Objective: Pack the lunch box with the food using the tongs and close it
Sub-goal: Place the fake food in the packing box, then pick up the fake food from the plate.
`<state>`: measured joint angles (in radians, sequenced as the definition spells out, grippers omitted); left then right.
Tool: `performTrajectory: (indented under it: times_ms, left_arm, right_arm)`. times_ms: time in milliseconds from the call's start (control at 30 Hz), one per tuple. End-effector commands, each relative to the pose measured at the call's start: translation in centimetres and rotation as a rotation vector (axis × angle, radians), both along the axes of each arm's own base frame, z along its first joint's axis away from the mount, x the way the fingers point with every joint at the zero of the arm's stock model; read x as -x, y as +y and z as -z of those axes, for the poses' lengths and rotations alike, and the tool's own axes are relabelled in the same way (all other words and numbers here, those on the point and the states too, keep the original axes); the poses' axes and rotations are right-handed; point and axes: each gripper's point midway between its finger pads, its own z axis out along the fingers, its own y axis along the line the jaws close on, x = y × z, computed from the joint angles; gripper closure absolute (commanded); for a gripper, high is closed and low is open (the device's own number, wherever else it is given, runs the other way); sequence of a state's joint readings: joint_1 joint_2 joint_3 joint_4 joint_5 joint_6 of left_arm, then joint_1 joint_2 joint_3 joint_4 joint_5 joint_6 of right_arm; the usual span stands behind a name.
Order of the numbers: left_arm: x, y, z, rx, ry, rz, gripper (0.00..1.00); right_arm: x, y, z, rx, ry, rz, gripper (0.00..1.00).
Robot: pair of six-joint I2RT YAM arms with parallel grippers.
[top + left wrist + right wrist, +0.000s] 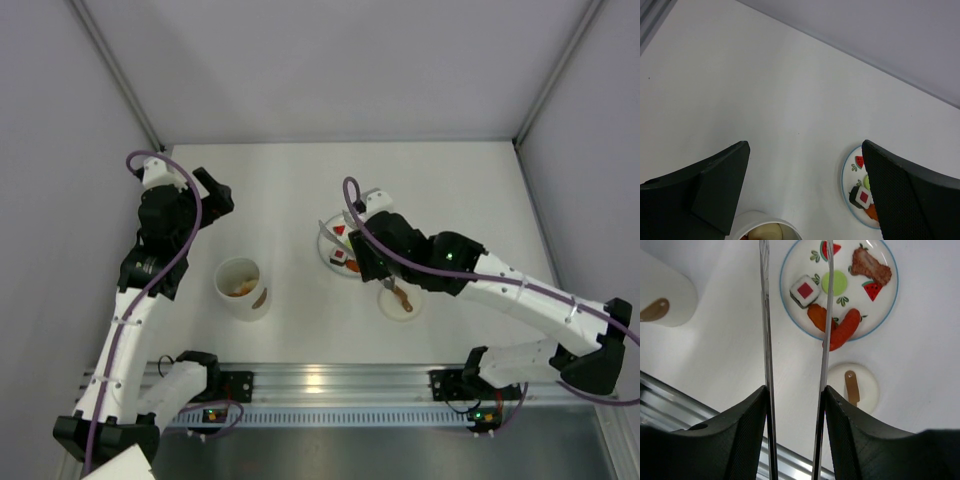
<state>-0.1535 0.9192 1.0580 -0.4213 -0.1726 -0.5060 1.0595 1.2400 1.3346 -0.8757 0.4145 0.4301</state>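
The left arm [150, 260] rose from its base and reached forward along the left side. The left gripper [805, 150] was tipped downward with its jaws spread wide. The right arm [520, 290] stretched leftward from its base toward the middle. The right gripper [795, 395] pointed down, with its fingers [752, 425] pressed against both blades of the tongs [766, 340].

White table [290, 200], open lunch box [245, 308] left, plate [795, 270] right, round lid [865, 390] just beside plate
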Motion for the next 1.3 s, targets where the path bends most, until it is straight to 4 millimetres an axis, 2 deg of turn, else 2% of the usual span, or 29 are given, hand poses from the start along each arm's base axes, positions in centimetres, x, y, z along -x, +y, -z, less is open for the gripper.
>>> performTrajectory:
  times_ms: [0,67,267,567,933,1267]
  left_arm:
    - [-0.1,0.2,-0.5,0.002,-0.023,-0.002,0.01]
    - [-0.2,0.1,-0.4,0.002,-0.02,0.0,0.01]
    - [-0.1,0.2,-0.3,-0.002,-0.018,-0.003,0.01]
    - [-0.2,0.2,-0.3,-0.002,-0.018,-0.003,0.01]
    - [-0.2,0.2,-0.3,-0.004,-0.015,-0.004,0.01]
    - [-0.2,0.2,-0.3,-0.004,-0.017,-0.004,0.01]
  right_arm:
    - [-0.4,0.1,2.3,-0.001,0.043,0.021,0.53]
    - [-0.5,0.8,3.8,0.012,0.069,0.004,0.53]
    - [-1.7,1.8,5.6,0.036,0.096,-0.002,0.5]
    - [-3.0,1.4,8.0,0.077,0.131,0.021,0.5]
    - [-3.6,2.1,9.5,0.08,0.16,0.007,0.51]
    - [-3.6,1.3,9.9,0.084,0.165,0.03,0.53]
